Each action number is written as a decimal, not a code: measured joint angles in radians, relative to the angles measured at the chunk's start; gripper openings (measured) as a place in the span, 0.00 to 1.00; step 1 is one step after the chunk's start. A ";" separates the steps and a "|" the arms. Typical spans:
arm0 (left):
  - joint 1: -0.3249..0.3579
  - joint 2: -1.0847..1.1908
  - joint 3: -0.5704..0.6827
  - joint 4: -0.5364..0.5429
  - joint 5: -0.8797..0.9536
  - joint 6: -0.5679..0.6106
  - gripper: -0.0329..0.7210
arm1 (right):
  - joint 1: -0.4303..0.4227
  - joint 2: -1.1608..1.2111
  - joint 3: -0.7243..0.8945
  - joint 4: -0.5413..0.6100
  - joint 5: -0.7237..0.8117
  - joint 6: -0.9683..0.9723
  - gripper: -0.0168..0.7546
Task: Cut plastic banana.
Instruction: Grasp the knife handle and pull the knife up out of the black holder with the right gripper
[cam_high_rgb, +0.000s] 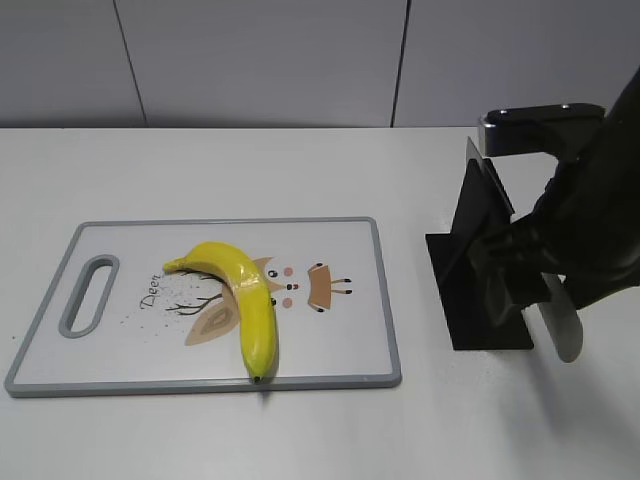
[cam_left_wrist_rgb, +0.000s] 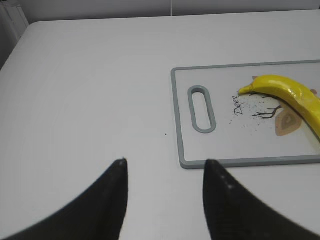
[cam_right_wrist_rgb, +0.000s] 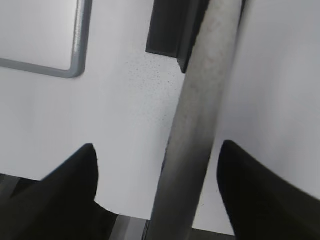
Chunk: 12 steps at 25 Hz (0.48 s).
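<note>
cutting board (cam_high_rgb: 340, 330): grey-rimmed, deer print | black stand (cam_high_rgb: 480, 290): right, apart | white table (cam_high_rgb: 250, 170)

Smooth matte white table (cam_high_rgb: 200, 170) under even, diffuse light. Behind, pale grey panelled wall (cam_high_rgb: 260, 60) divided by thin dark vertical seams.

Open table around the cutting board (cam_high_rgb: 385, 300); black knife stand (cam_high_rgb: 480, 270) just right.
</note>
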 joint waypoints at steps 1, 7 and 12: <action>0.000 0.000 0.000 0.000 0.000 0.000 0.67 | 0.000 0.017 0.000 -0.006 -0.001 0.009 0.78; 0.000 0.000 0.000 0.000 0.000 0.000 0.67 | 0.000 0.082 0.000 -0.039 -0.001 0.060 0.63; 0.000 0.000 0.000 0.000 0.000 0.000 0.67 | 0.000 0.084 0.000 -0.053 -0.004 0.071 0.32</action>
